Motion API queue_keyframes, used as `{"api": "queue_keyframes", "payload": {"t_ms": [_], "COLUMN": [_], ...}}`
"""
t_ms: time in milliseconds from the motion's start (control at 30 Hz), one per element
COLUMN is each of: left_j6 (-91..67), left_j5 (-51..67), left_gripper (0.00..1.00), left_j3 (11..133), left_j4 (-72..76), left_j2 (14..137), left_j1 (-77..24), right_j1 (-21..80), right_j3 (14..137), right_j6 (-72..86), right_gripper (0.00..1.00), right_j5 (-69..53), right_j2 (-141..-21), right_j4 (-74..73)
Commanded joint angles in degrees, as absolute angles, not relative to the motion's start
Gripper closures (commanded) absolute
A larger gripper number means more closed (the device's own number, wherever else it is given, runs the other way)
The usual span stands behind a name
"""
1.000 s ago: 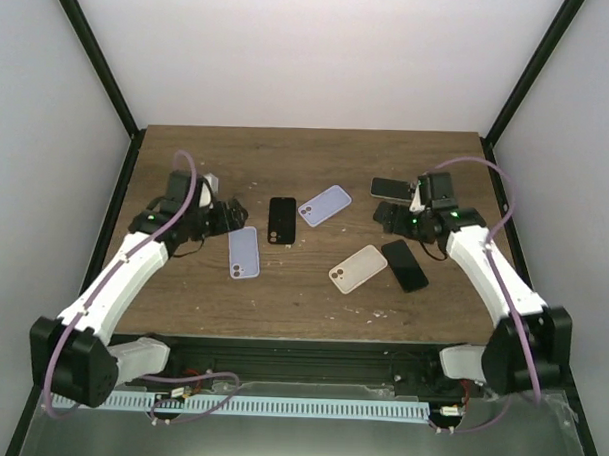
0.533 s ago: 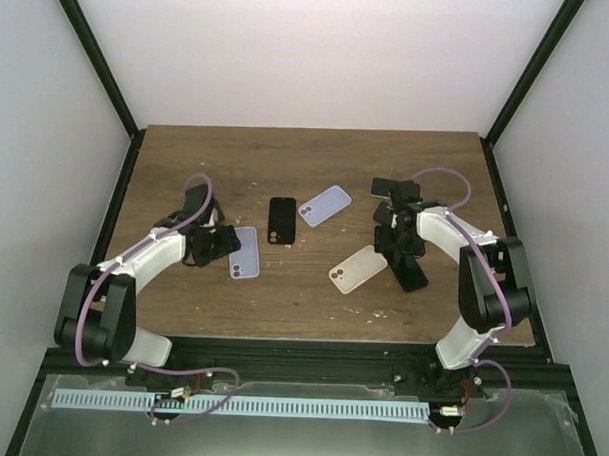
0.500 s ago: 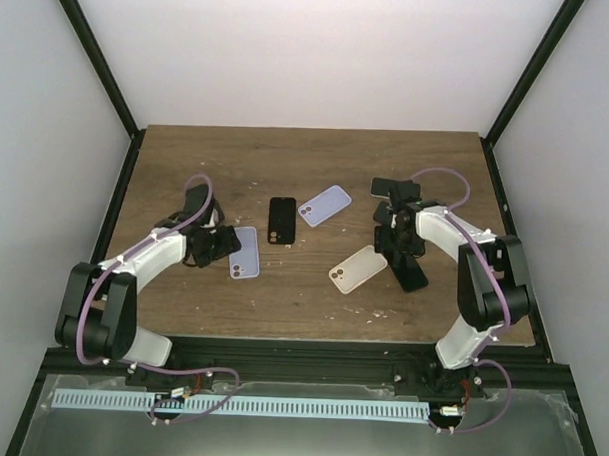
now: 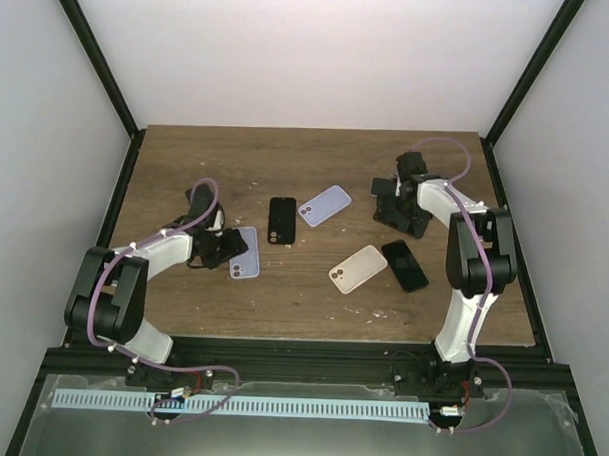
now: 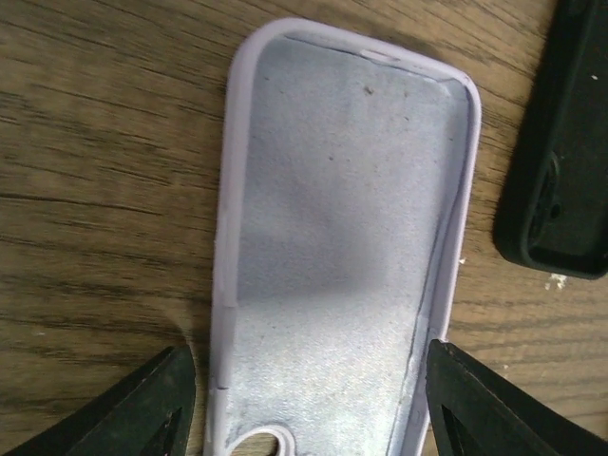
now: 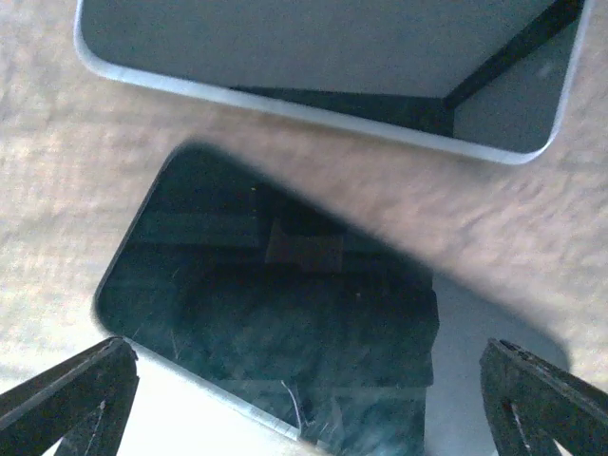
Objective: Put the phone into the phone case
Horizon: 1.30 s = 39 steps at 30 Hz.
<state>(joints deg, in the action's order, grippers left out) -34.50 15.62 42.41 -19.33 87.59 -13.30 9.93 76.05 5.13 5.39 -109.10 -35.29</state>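
L claw (image 5: 306, 353) spread astride lilac case (image 5: 342, 218)

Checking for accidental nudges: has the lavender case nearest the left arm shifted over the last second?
No. The lavender case keeps the same gap and angle to the black case beside it.

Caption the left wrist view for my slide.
Left gripper straddles the camera-hole end of an empty lilac case, open side up on the table, black case alongside.
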Motion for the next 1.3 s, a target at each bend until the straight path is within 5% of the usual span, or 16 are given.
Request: {"api": "queue_keyframes", "payload": {"t_ms": [0,667,1267], "left_j6": [-34.9,-39.0,-39.7], "left_j5": [19.5,25.3,21.0], "left_gripper": [0.32,0.34,0.35], "left_j3": [41.4,40.4,40.1], "left_j4": [-17.2,-13.4,-14.3], "left_j2": [87.5,86.7,81.2], "left_j1": [-13.9,-15.0,-12.2], "right_j1": [5.8,1.3,10.7], "right_j3": [81.9,82.6,73.4], "right_j6": [1.2,-0.7,1.1], "right_gripper": [0.00,0.01,0.13], "right_j5": [0.1,-14.2,-1.0], "right_j2": [-112.5,-117.1,-110.8], "right_j4": [-33.2,-35.9,-37.0]}}
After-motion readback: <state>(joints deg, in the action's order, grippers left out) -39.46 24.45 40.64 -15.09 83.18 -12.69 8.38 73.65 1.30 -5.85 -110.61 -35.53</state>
